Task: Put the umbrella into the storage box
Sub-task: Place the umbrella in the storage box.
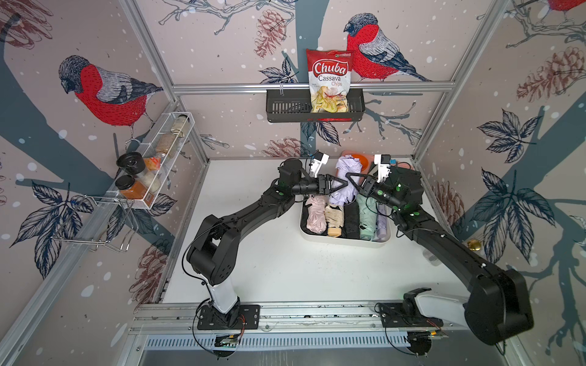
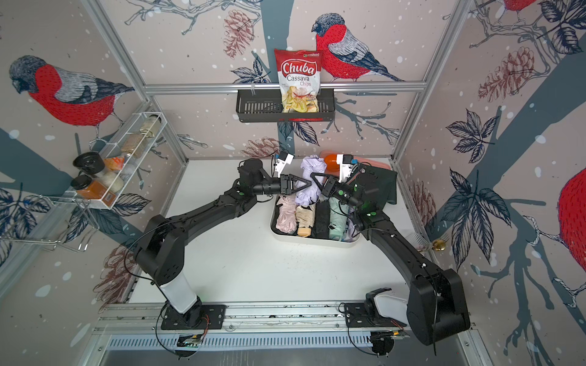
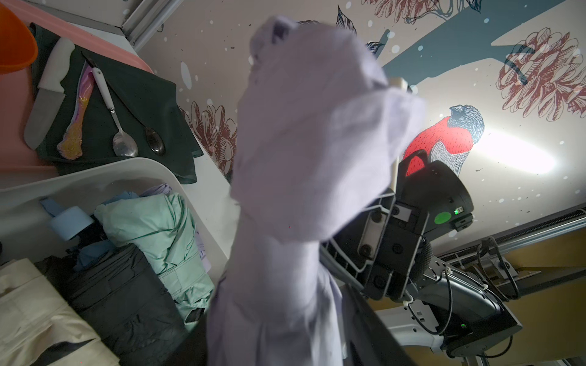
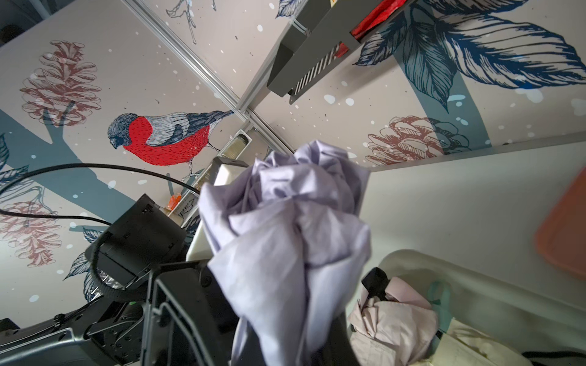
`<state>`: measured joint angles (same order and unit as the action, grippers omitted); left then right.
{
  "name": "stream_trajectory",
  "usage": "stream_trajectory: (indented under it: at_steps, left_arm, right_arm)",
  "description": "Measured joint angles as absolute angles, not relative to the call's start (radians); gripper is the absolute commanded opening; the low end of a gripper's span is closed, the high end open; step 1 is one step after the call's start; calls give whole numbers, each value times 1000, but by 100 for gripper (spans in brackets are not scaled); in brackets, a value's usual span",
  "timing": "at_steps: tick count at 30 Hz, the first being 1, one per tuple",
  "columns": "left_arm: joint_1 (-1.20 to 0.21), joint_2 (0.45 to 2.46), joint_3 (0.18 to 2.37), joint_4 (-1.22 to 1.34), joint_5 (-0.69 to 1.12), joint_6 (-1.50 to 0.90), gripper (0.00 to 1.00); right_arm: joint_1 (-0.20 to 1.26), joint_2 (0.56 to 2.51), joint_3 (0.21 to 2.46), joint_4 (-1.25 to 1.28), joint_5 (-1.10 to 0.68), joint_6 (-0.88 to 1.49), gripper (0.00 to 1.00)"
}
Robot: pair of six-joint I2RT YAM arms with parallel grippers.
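1. White tabletop point(image 1: 269, 253) inside a cell papered with bullfinches and pinecones, framed by aluminium posts.
2. Nearest: one rail point(image 1: 301, 312) along the table's front edge, carrying two black arms, left arm point(image 1: 247, 210) and right arm point(image 1: 444, 240), both bent inward toward the box.
3. Between rail and box: broad bare table, and the same all down the left side. On the right, only a narrow strip between box and wall, filled by the right arm.
4. One cream storage box point(image 1: 345, 243), rounded corners, near rim well clear of the rail. Holds five folded ones lying side by side: pink umbrella point(image 1: 312, 215), beige umbrella point(image 1: 334, 217), black umbrella point(image 1: 352, 218), mint umbrella point(image 1: 367, 218), pale violet umbrella point(image 1: 382, 223) against the right wall.
5. A sixth, the lilac umbrella point(image 1: 348, 166), not yet laid down: stands nearly upright over the box's far end, lower cloth hanging toward the beige and black ones.
6. From the left: left gripper point(image 1: 344, 184), tips at the cloth; cannot tell whether clenched or released. From the right: right gripper point(image 1: 350, 177), clenched on the lilac umbrella's lower part, cloth bunching out above it in the right wrist view.
7. Just behind the box: one pink tray point(image 3: 19, 158), one orange bowl point(image 3: 12, 41), one dark green cloth point(image 3: 142, 95) bearing four pieces of cutlery.
8. Farthest: one black basket point(image 1: 285, 106) on the back wall with one chips bag point(image 1: 329, 79); on the left wall, one white wire rack point(image 1: 165, 164) of jars.
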<state>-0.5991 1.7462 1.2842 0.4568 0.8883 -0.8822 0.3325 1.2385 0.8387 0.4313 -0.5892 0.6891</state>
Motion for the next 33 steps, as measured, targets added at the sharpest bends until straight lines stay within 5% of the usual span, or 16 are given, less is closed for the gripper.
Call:
stream_trajectory:
  at_steps: [4,22,33]
  left_arm:
    - [-592,1705,1279,403,852,-841,93]
    - [-493,1476,1064,-26,279,-588,88]
    - [-492,1578,1059,-80,154,-550,83]
  right_arm:
    - [291,1206,845,343,-582,653,11]
    - [-36,907,822,-355,-348,469,12]
    - [-132,951,712,-393,-396,413,12]
